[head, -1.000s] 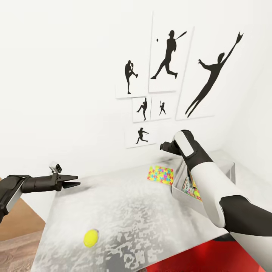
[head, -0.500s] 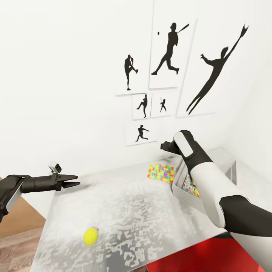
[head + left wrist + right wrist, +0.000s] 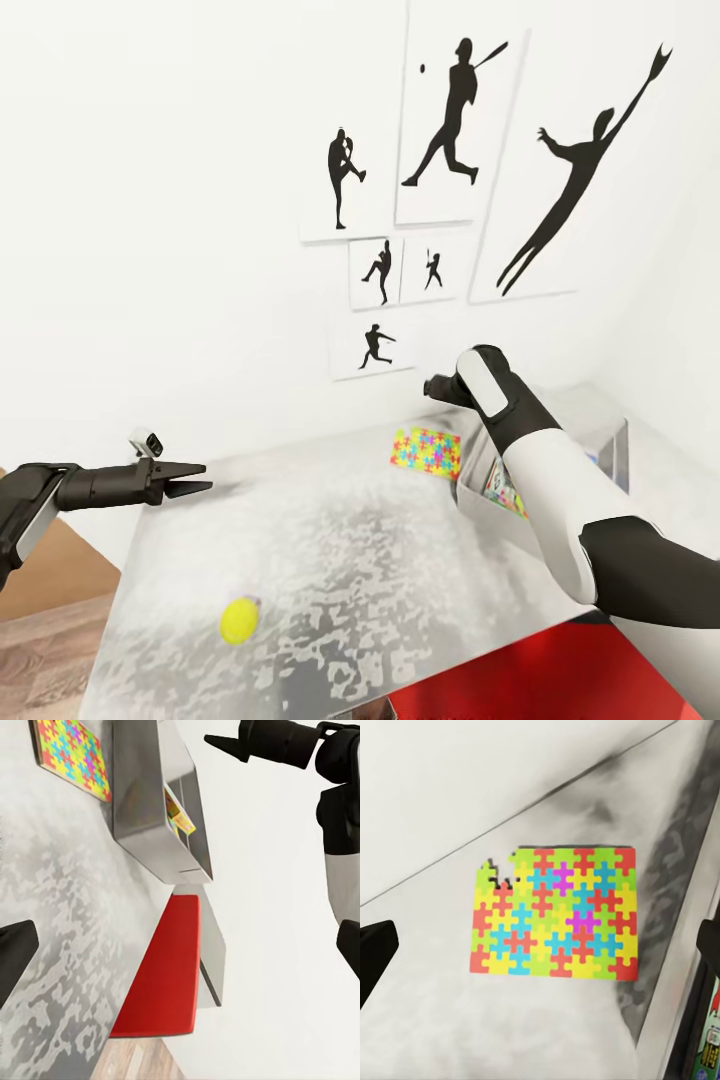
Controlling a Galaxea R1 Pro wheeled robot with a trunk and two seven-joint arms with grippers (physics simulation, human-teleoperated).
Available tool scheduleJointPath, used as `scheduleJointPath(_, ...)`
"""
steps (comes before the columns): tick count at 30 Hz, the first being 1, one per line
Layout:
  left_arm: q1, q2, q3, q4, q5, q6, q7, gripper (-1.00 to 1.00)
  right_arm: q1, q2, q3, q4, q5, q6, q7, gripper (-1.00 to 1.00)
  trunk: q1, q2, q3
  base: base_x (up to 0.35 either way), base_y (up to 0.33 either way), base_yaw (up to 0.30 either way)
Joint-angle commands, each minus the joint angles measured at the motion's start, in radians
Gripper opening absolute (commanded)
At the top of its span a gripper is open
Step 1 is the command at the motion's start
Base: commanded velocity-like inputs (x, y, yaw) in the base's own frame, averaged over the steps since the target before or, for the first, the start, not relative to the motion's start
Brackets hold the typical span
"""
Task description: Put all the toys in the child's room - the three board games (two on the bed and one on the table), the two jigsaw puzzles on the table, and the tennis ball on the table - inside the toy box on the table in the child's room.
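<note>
Head cam, starting at 9 o'clock: your L claw [image 3: 195,479] hangs over the bench's [image 3: 330,560] left edge, arm coming in level from the side. Fingers are spread wide open, nothing between them. Wood floor [image 3: 50,590] shows beneath that arm.

At 7 o'clock the tennis ball [image 3: 240,620] sits alone on the bench, near the front-left, well apart from everything else and well below that L claw.

Moving toward centre: the wall prints [image 3: 450,120] of baseball players fill 12 to 1 o'clock on the white wall.

Just right of centre, one jigsaw puzzle [image 3: 428,452] lies flat on the bench near the back wall, just beside the toy box's [image 3: 480,510] left wall. Your R wrist cam looks straight down on that puzzle [image 3: 555,913]; one corner has a notch of missing pieces. The R claw's [image 3: 432,386] fingertips [image 3: 375,952] show at both edges of that wrist frame, spread wide, wider than the puzzle, holding nothing. It hovers above the puzzle, no contact.

At 3 o'clock the toy box stands at the bench's right end, your R forearm crossing in front of it. Colourful flat items [image 3: 503,490] are already inside; can't tell which ones. L wrist cam shows the same box [image 3: 187,832] w/ a coloured panel leaning inside, puzzle [image 3: 71,754] beside it.

At 5 o'clock, a red surface [image 3: 520,680] below the bench front.
</note>
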Motion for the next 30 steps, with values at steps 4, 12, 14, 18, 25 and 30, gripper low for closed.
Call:
scheduleJointPath(4, -0.001, 0.001, -0.003, 0.0, 0.001, 0.011, -0.005, 1.0, -0.001, 0.0, 0.003, -0.001, -0.01, 0.001, -0.01, 1.0, 0.001, -0.002, -0.009, 0.0, 0.0, 0.0)
scheduleJointPath(12, -0.001, 0.002, -0.003, 0.0, 0.001, 0.011, -0.005, 1.0, -0.004, 0.0, 0.003, -0.003, -0.01, 0.001, -0.01, 1.0, 0.001, -0.002, -0.022, 0.0, 0.0, 0.0)
scheduleJointPath(14, -0.001, 0.002, -0.002, 0.0, 0.001, 0.011, -0.005, 1.0, -0.008, -0.001, 0.003, -0.004, -0.01, 0.001, -0.01, 1.0, 0.001, -0.002, -0.025, 0.0, 0.0, 0.0)
scheduleJointPath(18, -0.001, 0.002, -0.002, 0.0, 0.001, 0.011, -0.005, 1.0, -0.019, -0.004, 0.003, -0.004, -0.011, 0.002, -0.01, 1.0, 0.001, -0.002, -0.031, 0.0, 0.0, 0.0)
scheduleJointPath(25, -0.002, 0.003, -0.002, 0.0, 0.001, 0.011, -0.005, 1.0, -0.024, -0.001, 0.003, -0.004, -0.012, 0.002, -0.01, 1.0, 0.001, -0.002, -0.043, 0.0, 0.0, 0.0)
scheduleJointPath(30, -0.003, 0.003, 0.001, 0.0, 0.001, 0.011, -0.005, 1.0, -0.025, 0.001, 0.003, -0.004, -0.012, 0.002, -0.01, 1.0, 0.001, -0.002, -0.051, 0.0, 0.0, 0.0)
